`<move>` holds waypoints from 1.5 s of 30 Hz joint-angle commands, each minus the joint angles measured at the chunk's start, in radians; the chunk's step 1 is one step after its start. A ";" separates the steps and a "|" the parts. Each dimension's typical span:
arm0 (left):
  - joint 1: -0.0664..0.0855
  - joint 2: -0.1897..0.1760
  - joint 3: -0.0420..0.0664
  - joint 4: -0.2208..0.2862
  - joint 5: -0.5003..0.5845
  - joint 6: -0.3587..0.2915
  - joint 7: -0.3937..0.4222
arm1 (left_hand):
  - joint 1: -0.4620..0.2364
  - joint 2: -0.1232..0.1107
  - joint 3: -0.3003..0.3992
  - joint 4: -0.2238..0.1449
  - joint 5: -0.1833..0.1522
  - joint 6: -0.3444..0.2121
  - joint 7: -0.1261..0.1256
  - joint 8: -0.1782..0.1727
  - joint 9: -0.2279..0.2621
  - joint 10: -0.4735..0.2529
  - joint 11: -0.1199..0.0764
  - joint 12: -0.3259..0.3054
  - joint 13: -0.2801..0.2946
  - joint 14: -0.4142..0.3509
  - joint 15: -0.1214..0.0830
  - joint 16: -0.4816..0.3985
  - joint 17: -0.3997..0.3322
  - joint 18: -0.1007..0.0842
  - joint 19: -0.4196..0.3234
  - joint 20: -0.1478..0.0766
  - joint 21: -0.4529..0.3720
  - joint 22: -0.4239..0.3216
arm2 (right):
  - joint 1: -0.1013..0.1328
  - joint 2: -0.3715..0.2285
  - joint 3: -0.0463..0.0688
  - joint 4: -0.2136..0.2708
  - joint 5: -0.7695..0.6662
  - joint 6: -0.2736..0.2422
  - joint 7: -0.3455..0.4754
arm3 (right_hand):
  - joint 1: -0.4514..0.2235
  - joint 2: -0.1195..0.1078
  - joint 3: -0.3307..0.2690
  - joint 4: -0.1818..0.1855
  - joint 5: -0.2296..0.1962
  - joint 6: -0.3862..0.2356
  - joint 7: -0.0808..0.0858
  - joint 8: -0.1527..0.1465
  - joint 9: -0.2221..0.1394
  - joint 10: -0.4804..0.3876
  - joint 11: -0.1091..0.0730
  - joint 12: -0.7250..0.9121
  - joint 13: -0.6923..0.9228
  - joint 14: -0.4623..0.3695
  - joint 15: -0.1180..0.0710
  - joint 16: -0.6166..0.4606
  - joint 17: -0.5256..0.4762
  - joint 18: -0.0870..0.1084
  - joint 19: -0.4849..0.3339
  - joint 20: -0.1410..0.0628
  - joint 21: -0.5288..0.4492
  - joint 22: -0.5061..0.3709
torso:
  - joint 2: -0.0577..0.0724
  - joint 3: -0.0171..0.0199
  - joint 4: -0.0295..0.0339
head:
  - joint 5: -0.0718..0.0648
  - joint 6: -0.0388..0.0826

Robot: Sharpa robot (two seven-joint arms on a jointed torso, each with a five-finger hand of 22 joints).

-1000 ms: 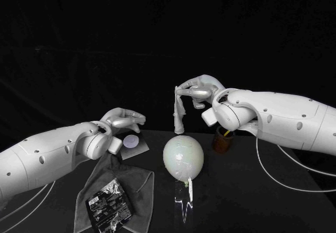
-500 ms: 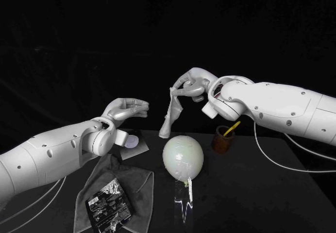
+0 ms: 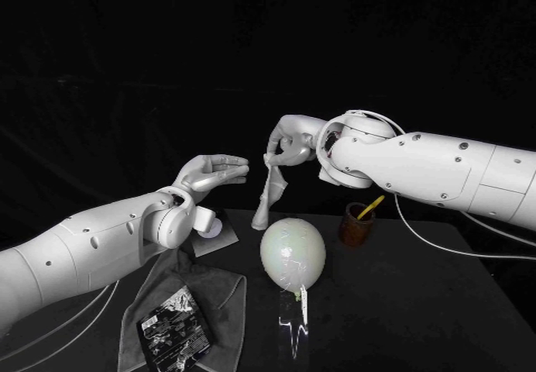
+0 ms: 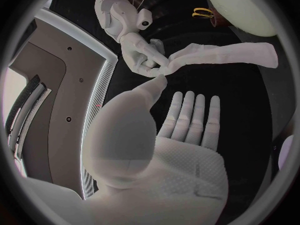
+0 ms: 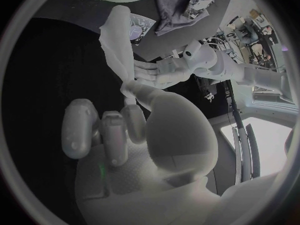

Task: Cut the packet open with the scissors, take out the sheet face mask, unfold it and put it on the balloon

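Sheet face mask, white, folded into a limp narrow strip (image 3: 269, 194), hung with its long axis near vertical, lower tip near the far end of the pale egg-shaped balloon (image 3: 293, 252) on the black table (image 3: 424, 310). Right hand (image 3: 293, 143) pinched its top end. Left hand (image 3: 212, 172), fingers spread and holding nothing, stood just beside that upper end on the left, judged well placed to take an edge for unfolding.

Black table (image 3: 435, 310), dark backdrop (image 3: 111, 62)
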 commanded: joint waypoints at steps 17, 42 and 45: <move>0.001 0.064 0.003 -0.060 -0.089 0.134 -0.038 | 0.090 0.054 -0.125 -0.028 -0.013 -0.062 -0.015 -0.056 -0.018 -0.078 -0.050 -0.075 0.001 -0.123 0.058 -0.193 -0.062 -0.036 -0.055 0.006 -0.083 -0.058 | 0.003 0.016 0.001 0.041 -0.211 -0.006 -0.004 | 0.001 -0.004 -0.003 -0.002 0.006 0.010 -0.003 0.006 0.017 0.006 -0.002 0.002 0.082 0.104 -0.004 0.003 0.256 -0.002 0.007 -0.003 0.007 0.186 | 0.000 0.0003 -0.0012 | 0.011 0.000; 0.001 0.093 0.003 -0.085 -0.109 0.163 -0.056 | 0.103 0.092 -0.108 -0.054 -0.014 0.024 0.000 -0.037 -0.008 0.027 0.013 -0.041 0.006 0.057 0.017 -0.160 -0.041 -0.026 -0.041 0.004 -0.103 -0.076 | 0.004 0.016 0.001 0.051 -0.196 -0.043 0.027 | -0.002 -0.005 -0.005 0.000 0.006 0.010 -0.004 0.007 0.016 0.006 -0.002 0.003 0.083 0.105 -0.004 0.003 0.257 -0.002 0.008 -0.003 0.008 0.187 | 0.001 0.0002 -0.0012 | 0.014 0.002; 0.001 0.093 0.003 -0.083 -0.105 0.163 -0.052 | 0.101 0.093 -0.105 -0.055 -0.014 0.034 0.000 -0.035 -0.007 0.032 0.015 -0.041 0.005 0.059 0.017 -0.162 -0.041 -0.026 -0.040 0.004 -0.104 -0.077 | 0.004 0.017 0.001 0.045 -0.196 -0.041 0.026 | -0.002 -0.005 -0.005 0.000 0.006 0.010 -0.004 0.007 0.016 0.006 -0.002 0.003 0.083 0.105 -0.004 0.003 0.257 -0.002 0.008 -0.003 0.008 0.187 | 0.001 0.0006 -0.0012 | 0.014 0.001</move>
